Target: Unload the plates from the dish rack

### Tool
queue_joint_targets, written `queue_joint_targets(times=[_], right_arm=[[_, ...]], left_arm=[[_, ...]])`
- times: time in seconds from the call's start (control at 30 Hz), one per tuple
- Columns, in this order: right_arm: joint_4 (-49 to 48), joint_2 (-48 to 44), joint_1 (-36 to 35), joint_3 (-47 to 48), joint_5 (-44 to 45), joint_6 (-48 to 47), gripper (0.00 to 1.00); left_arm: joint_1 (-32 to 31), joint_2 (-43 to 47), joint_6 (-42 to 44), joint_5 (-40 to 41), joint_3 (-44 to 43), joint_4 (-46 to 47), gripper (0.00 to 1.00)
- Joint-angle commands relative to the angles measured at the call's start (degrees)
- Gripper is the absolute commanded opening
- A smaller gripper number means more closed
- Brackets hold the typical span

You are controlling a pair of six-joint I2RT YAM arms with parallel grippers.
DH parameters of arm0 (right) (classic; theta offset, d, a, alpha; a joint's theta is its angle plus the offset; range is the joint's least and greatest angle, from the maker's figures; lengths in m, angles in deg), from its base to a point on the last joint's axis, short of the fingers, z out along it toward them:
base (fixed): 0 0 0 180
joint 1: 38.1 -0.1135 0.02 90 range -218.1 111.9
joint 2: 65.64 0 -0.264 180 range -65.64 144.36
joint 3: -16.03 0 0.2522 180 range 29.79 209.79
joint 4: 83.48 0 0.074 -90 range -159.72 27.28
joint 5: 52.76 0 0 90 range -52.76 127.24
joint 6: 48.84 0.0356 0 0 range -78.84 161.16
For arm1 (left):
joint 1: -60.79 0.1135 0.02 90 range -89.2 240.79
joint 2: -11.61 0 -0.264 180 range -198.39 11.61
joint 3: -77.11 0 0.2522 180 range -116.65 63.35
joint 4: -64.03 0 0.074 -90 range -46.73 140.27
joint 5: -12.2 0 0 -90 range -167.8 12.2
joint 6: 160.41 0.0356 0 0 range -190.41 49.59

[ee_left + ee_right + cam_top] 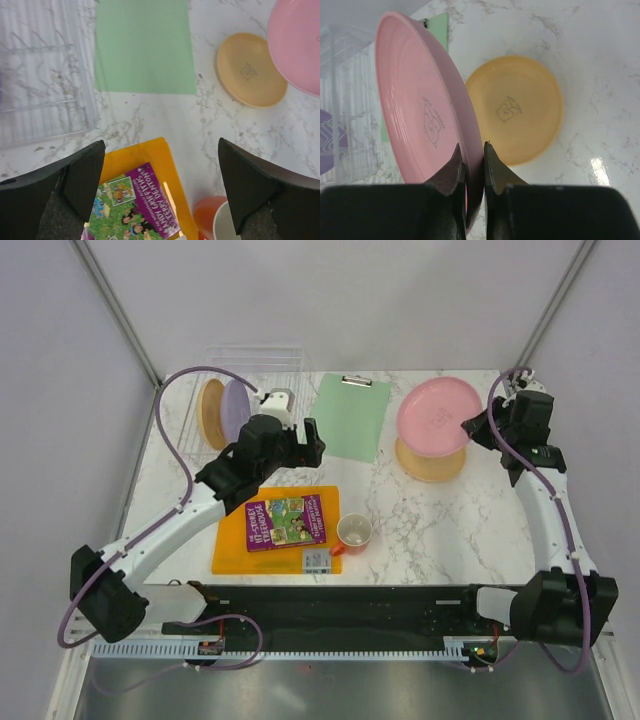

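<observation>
Above the round yellow plate (520, 110), right hand (472, 159) pinches matte pink plate (420, 100).

Looking down from the wrist, the left gripper (161, 150) has its two dark fingers (75, 185) spread wide at the bottom corners, nothing between them. A pale green board (144, 45) lies flat on the white marble table (200, 120), top centre. Just left of the green board sits the clear dish rack (45, 90), its thin wire slots blurred. Right of the green board, apart from it, a yellow-orange plate (250, 70) lies flat; a pink plate (300, 45), cut off by the frame, overlaps its far side. Below the green board lies an orange cutting board (150, 165) carrying a purple-covered book (140, 205), with an orange cup (220, 220) just right of that.
</observation>
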Motion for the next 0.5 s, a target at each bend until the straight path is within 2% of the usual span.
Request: queue_joint_targets(times=[0.0,0.1,0.2,0.47], right_arm=[[0.71,6.98,5.75,-0.15,0.06,1.53,0.0],[-2.81,10.15,9.9,-2.08,-6.34,3.38,0.0],[-3.87,12.69,10.09,-1.83,-7.33,3.38,0.0],[-10.11,19.64,10.44,-4.37,-12.61,4.78,0.0]], left_arm=[[0.0,7.5,7.36,14.47,4.4,0.05,1.0],[0.0,11.1,11.5,20.19,6.34,-0.65,1.0],[0.0,13.04,13.36,23.81,7.05,-1.8,1.0],[0.09,16.03,11.96,24.53,8.81,-2.33,1.0]])
